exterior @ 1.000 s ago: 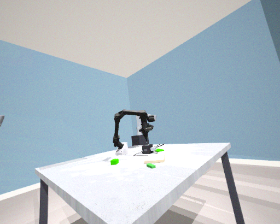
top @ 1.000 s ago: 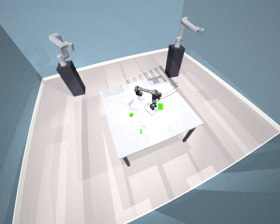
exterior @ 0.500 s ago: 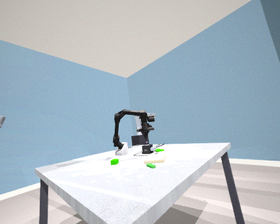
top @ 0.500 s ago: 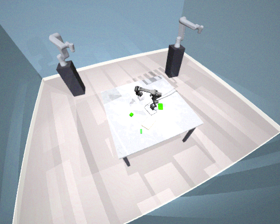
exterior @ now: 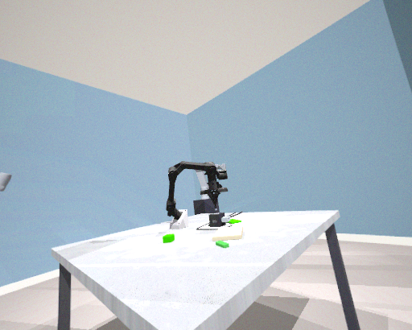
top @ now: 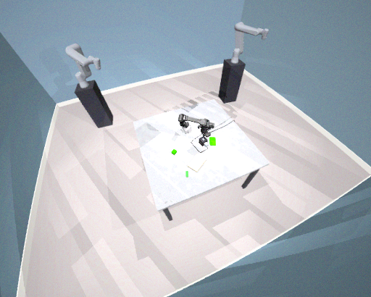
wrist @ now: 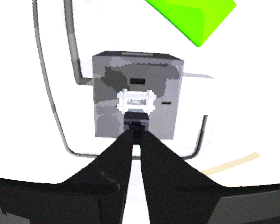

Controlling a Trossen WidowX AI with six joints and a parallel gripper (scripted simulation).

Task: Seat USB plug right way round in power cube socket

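The dark power cube stands on the table, its top facing up. A white-framed socket shows on its top in the wrist view, roughly square to the fingers. My gripper points down just over the cube and is shut on the dark USB plug. The plug shows right beside the socket frame, on the fingers' side. Its metal tip is hidden, so its height over the top cannot be told.
A large green block lies beside the cube. A smaller green block, a green strip and a beige board lie farther off. A dark cable loops around the cube.
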